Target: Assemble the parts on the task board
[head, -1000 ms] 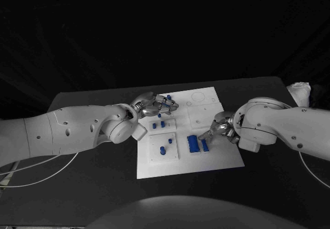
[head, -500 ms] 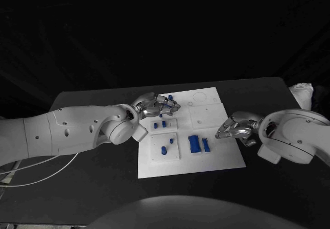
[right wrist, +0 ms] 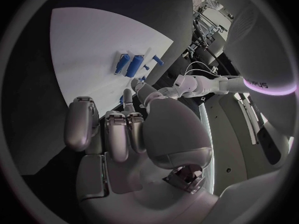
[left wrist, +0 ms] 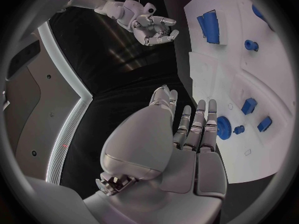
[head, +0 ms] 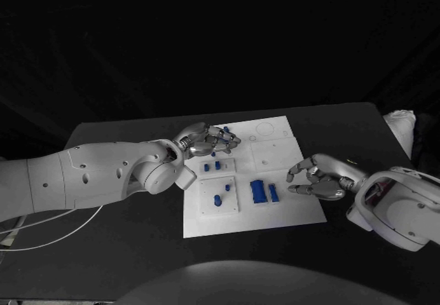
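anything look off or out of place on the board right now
Nothing stands out. The board lies flat on the table, its blue parts sit on it, none spilled onto the table. The left hand is over the board's far parts; the right hand hovers at its edge, holding nothing.

Readable text: you have none to read in any of the three views; no words, numbers, brands or signs stand out clearly
Task board [head: 275, 219]: you see only faint engraved outlines, circles and rectangles; no lettering on it can be made out
Blue parts [head: 257, 190]: plain surfaces; nothing printed on them that you can read
Left arm [head: 82, 175]: white shell with small dark holes; no label you can read
Right arm [head: 404, 210]: white shell; no marking you can read
Right wrist view: dark marks on a white arm [right wrist: 264, 82] near the circle's rim may be letters; you cannot read them
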Available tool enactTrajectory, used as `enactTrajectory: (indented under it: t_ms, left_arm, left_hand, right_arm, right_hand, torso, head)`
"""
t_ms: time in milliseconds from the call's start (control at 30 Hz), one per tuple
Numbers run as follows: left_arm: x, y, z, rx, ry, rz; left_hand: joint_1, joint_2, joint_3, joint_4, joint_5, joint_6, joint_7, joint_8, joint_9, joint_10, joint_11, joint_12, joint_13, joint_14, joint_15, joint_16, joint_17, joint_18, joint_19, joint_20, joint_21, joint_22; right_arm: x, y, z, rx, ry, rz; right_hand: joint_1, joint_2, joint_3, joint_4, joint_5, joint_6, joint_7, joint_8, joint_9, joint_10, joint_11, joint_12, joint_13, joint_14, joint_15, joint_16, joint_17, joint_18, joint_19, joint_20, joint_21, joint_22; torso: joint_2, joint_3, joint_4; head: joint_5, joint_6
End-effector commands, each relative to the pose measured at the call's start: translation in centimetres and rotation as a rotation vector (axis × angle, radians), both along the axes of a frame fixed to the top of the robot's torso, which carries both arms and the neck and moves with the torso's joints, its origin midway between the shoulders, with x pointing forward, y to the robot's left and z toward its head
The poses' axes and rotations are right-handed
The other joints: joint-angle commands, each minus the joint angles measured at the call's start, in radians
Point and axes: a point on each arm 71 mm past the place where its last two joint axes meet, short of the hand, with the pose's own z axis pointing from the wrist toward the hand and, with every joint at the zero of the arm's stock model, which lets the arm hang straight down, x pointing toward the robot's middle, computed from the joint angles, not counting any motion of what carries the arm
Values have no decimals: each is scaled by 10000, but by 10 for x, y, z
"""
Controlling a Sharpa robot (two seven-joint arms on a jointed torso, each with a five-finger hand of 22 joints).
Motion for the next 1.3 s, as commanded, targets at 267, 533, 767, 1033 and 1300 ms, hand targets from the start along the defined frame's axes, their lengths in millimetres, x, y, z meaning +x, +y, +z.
enactTrajectory:
  t_ms: [267,533,767,1033,1300]
  left_arm:
    - [-1,-1,3,-179,-270,-78]
    - [-2,0,3,-176,-250,-84]
    - [-2,1,3,-152,-215,-68]
    - [-1,0,2,-142,-196,-85]
    - [-1,-1,2,-133,-162,-114]
  left_hand:
    - [100,-7,-14,-4,65,-11,43,46,5,92,-18,39,-3,75,-22,65,-7,-77,82,26,56,-9]
    - [100,-7,-14,-4,65,-11,43,46,5,92,-18,39,-3,75,-22,65,-7,-77,82,26,56,-9]
    - [100,-7,-14,-4,65,-11,43,46,5,92,-18,39,-3,75,-22,65,-7,-77,82,26,56,-9]
    - [109,-4,-14,-1,85,-11,46,49,5,111,-1,44,-4,89,-27,74,-8,-73,90,25,66,-11]
    - [108,-3,-15,1,86,-11,48,50,5,112,1,44,-4,89,-27,74,-8,-73,90,25,67,-12]
  right_arm:
    - [-7,11,-17,-780,-2050,1387]
    - [-4,13,-26,-957,-1836,1199]
    - [-3,16,-30,-1045,-1672,1128]
    - [-3,20,-32,-1213,-1438,1120]
    - [-1,21,-35,-1395,-1276,1051]
  right_hand:
    - [274,-248,-668,829,729,-617,-397,3848,3184,1021,-341,38,2635,1058,-176,34,2634,-5,-140,-178,231,1730]
    - [207,-328,-707,1198,692,-818,-494,4797,3942,1021,-366,38,2635,1058,-245,34,2634,-5,-157,-221,255,1724]
    - [206,-364,-722,1315,556,-904,-520,5108,4200,1021,-388,38,2635,1058,-266,34,2634,1,-172,-240,241,1716]
    - [201,-395,-779,1456,25,-1042,-527,5311,4373,1021,-401,38,2635,1058,-281,34,2634,3,-178,-257,234,1710]
    - [258,-428,-827,1495,-355,-1094,-531,5393,4430,1021,-403,38,2635,1058,-283,34,2634,12,-197,-262,197,1697]
  torso:
    - [6,0,12]
    - [0,0,11]
    - [1,-1,4]
    - [-3,-1,2]
    - [1,2,9]
  head:
    - [8,2]
    - [23,2]
    - [-1,2]
    - [-27,2]
    - [-13,2]
